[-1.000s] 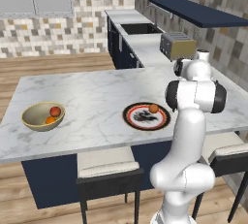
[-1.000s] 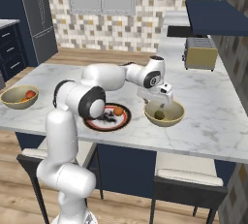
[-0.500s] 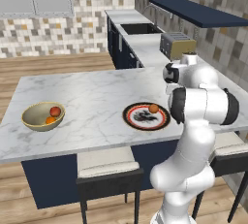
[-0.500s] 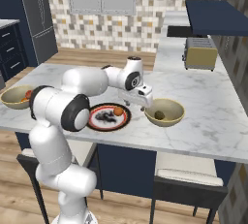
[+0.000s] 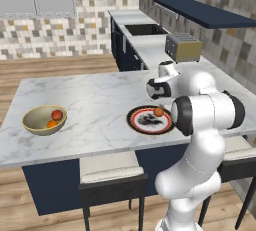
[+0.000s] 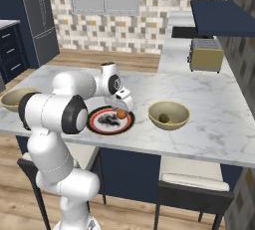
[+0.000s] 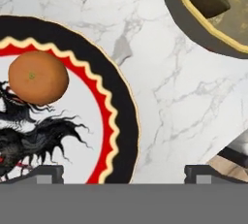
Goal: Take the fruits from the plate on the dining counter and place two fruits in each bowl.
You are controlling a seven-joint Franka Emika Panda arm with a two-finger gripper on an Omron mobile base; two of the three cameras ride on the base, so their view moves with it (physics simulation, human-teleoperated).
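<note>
White marble dining counter (image 6: 214,109), tiled kitchen behind. Plate (image 6: 94,123) sits near the front edge, one orange fruit (image 6: 121,114) on its right part; round, no clear axis. Gripper (image 6: 124,105) hangs just above the fruit, fingers spread, holding nothing. Right bowl (image 6: 169,115) holds the dark green fruit (image 6: 163,118); left bowl (image 5: 44,120) holds red (image 5: 57,115) and orange (image 5: 51,123). Bare marble between plate and right bowl.

The white, grey-veined bench (image 5: 95,100) on its navy base spans the middle of the left base view, bearing a tan bowl (image 5: 36,126) at the frame's left and a dark-rimmed plate (image 5: 136,123) at centre, while a second tan bowl (image 6: 179,122) sits right of the plate in the right base view.
</note>
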